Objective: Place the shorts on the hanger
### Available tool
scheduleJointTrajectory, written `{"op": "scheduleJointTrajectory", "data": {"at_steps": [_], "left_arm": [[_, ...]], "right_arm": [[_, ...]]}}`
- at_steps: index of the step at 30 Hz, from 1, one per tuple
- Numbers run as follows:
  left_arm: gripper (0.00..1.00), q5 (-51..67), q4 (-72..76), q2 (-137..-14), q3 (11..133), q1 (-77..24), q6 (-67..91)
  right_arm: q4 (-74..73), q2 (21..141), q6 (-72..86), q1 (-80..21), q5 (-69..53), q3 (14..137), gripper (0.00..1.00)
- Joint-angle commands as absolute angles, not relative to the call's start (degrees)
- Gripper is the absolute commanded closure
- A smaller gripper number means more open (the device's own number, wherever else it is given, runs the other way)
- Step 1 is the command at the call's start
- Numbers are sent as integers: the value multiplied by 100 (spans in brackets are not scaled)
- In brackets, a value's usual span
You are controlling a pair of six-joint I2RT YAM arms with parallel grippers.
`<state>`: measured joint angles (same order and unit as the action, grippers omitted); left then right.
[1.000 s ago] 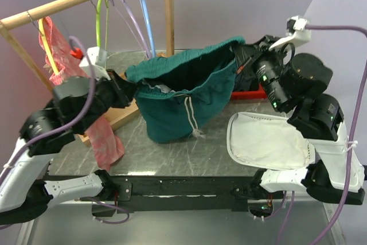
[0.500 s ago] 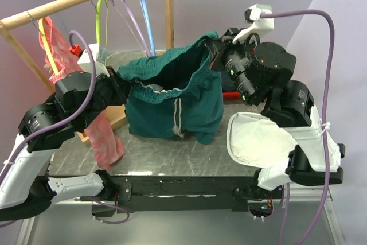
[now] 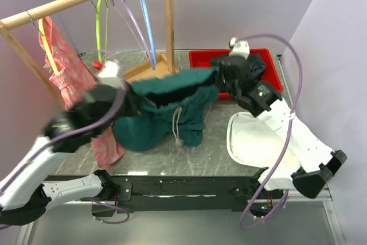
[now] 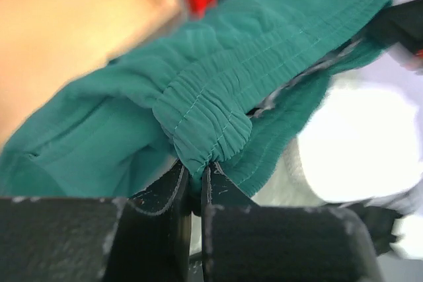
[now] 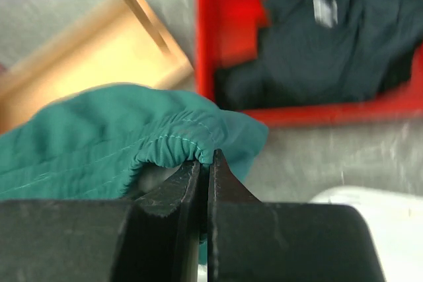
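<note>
above the middle of the table we see the shorts [image 3: 166, 116] strung between both arms, the waistband pulled long and the legs hanging below it with the drawstring cord [image 3: 176, 127] dangling; whether the hem touches the tabletop we cannot quite tell through the blur. our left arm rises from the near left corner and reaches inward, and the left gripper [image 4: 196, 175] is clenched on a bunched fold of the elastic waistband. our right arm stretches from the near right corner toward the far side, and the right gripper [image 5: 205, 163] pinches the opposite waistband edge. just beyond it the red bin [image 5: 205, 37] holds a black garment [image 5: 330, 37]. the hanger [image 3: 101, 21] hangs on the wooden rail [image 3: 69, 1], well apart from the shorts.
</note>
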<state>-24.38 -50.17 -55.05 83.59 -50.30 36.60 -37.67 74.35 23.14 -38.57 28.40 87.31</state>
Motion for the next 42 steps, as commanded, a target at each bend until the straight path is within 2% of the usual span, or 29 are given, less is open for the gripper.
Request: {"op": "scheduleJointTrajectory", "data": {"at_steps": [1,4,8,9,11,12,15,19,24,28,29,32,39,42], "left_arm": [[99,-1451,-3826,-5695,6472,-5001,4191],[99,-1319,-2955,-5958,5288,-5001,4526],[98,-1327,-2514,-6091,4808,-5018,4580],[90,-1336,-2575,-6056,4877,-5019,4527],[69,-1318,-2715,-5819,5035,-5019,4246],[51,-1292,-2907,-5731,5219,-5019,4149],[31,-1187,-3416,-5353,5710,-5019,3745],[25,-1064,-3902,-4880,6520,-5027,3709],[24,-1598,-4165,-4711,8089,-5027,3587],[28,-2932,-4578,-5210,9270,-5027,3218],[29,-3684,-4814,-5334,9716,-5019,3147],[28,-4960,-5219,-5879,10482,-5019,2997],[22,-6388,-5255,-6810,11073,-4914,2277],[23,-6285,-5257,-7241,11303,-4492,2155]], "right_arm": [[-3200,6619,2864,-3508,2242,7362,100],[-2815,6618,2997,-3244,1829,6377,100],[-2646,6882,3059,-3129,1415,5924,100],[-2559,6899,3032,-3120,1337,5880,100],[-2558,6908,3006,-3120,1345,5880,100],[-2549,6917,2971,-3120,1362,5889,100],[-2523,6934,2945,-3129,1310,5941,100],[-2452,7005,2936,-3120,1134,5950,100],[-2356,7101,2918,-3120,1037,5976,100],[-2312,7198,2909,-3120,949,6047,100],[-2312,7216,2892,-3120,932,6056,100],[-2294,7233,2874,-3129,897,6064,100],[-2329,7242,2813,-3129,853,6082,100],[-2320,7260,2795,-3120,818,6100,100]]}}
